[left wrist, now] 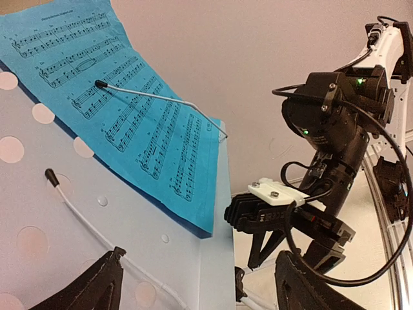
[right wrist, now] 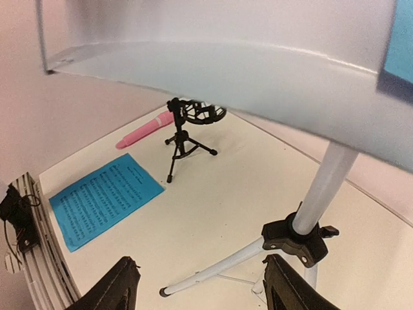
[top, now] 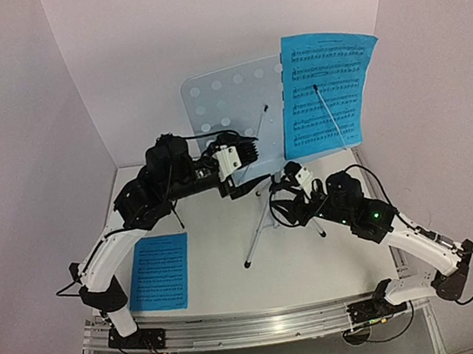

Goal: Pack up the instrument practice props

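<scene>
The pale perforated music stand (top: 226, 99) stands at the back of the table on its silver tripod (right wrist: 322, 187). One blue sheet-music page (top: 330, 93) rests on its desk under a wire holder (left wrist: 161, 98). Another blue page (top: 162, 271) lies flat at the front left. The pink microphone (right wrist: 145, 132) sits in the small black tripod mic stand (right wrist: 187, 129). My left gripper (left wrist: 203, 287) is open in front of the desk's lower edge, apart from it. My right gripper (right wrist: 200, 290) is open, low by the tripod's hub (right wrist: 300, 236) and leg, holding nothing.
White walls close in the table at the back and sides. A metal rail (top: 257, 324) runs along the near edge. The right arm (left wrist: 329, 129) reaches in low, below the desk's lower edge. In the top view the left arm hides the microphone.
</scene>
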Robot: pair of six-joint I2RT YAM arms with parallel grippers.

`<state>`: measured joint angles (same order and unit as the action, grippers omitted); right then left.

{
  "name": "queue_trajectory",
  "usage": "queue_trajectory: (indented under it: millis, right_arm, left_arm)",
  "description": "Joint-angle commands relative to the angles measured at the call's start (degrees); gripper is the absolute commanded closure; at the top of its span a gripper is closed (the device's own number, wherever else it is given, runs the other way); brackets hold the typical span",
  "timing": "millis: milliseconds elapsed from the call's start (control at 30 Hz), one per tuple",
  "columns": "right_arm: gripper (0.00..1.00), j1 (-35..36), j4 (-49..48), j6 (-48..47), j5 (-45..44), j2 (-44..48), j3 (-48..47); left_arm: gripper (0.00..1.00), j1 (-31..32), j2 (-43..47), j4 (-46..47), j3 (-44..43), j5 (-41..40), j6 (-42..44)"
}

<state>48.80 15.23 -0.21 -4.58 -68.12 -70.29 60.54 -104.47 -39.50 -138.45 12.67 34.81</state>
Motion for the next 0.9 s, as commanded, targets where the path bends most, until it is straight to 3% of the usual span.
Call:
queue_trajectory:
  millis: [0, 167, 867]
  right_arm:
    - [0.34, 0.00, -10.47, 4.58, -8.97, -1.69, 1.79]
    - [0.33, 0.01, -22.61, 5.49, -15.56, -4.05, 6.08]
    - [0.34, 10.07, -48.34, -7.71, -41.95, -14.31, 11.69]
  left_arm:
    - [0.18, 0.11, 4.00, -1.65, -0.96, -3.89, 2.49]
    - [0.17, 0.02, 7.05, -3.23, 0.97, -8.49, 2.85]
    - [0.16, -0.06, 15.54, -6.11, 7.18, -21.25, 3.82]
